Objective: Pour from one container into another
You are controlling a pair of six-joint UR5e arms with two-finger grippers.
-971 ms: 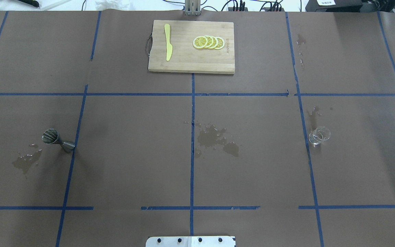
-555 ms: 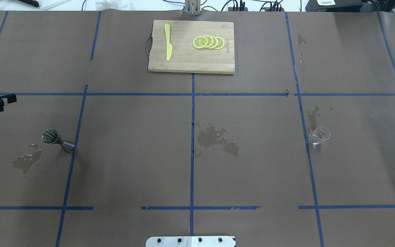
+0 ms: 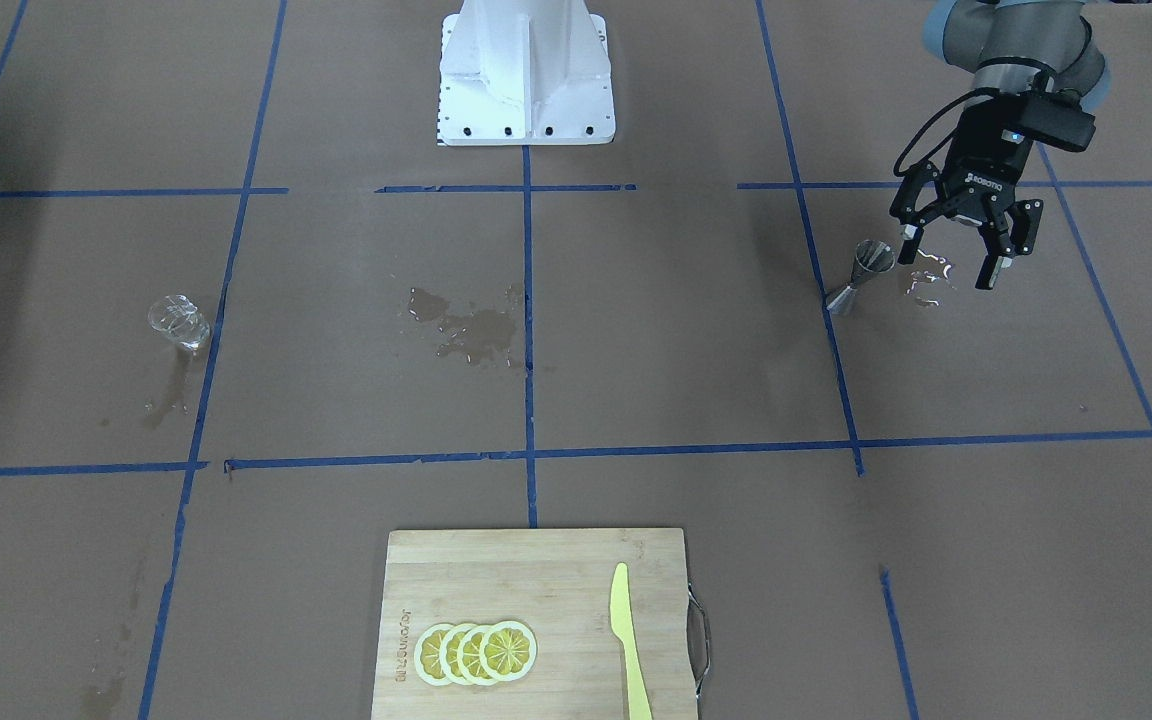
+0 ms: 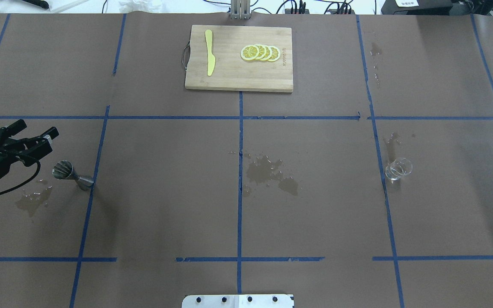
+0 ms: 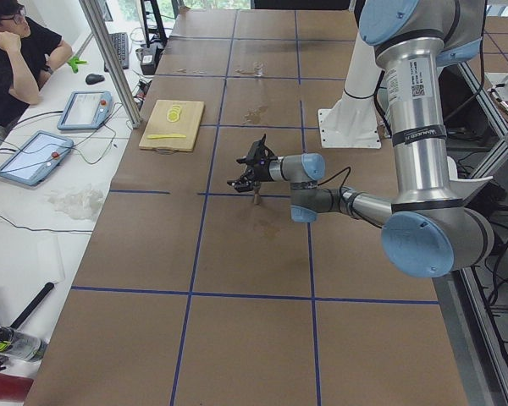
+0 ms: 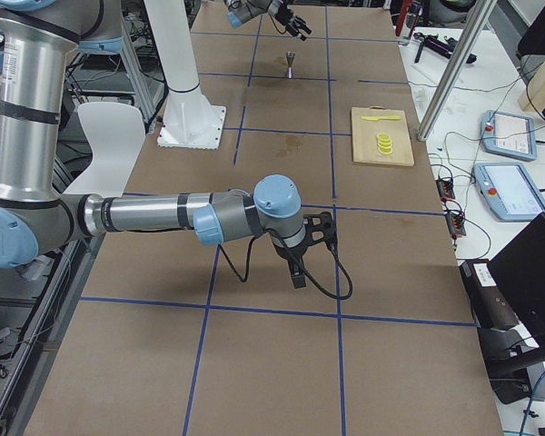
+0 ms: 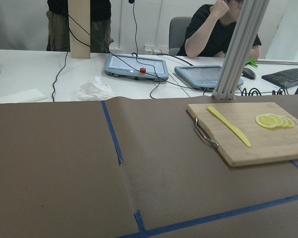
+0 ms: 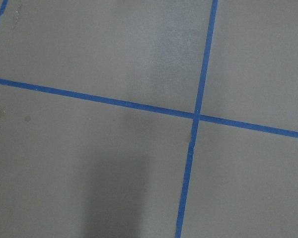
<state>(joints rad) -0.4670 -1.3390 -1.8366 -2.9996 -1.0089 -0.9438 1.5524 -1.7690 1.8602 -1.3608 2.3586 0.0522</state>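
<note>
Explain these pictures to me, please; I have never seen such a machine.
The robot's left arm and right arm stand at a brown table; each ends in a two-finger hand. Cameras look from above, from across, from both table ends and from each wrist. The left hand is open and empty, near the steel jigger. The right hand hangs above the table, open. The glass tumbler stands far off. A cutting board carries lemon slices and a yellow knife. Wet patches mark the paper.
</note>
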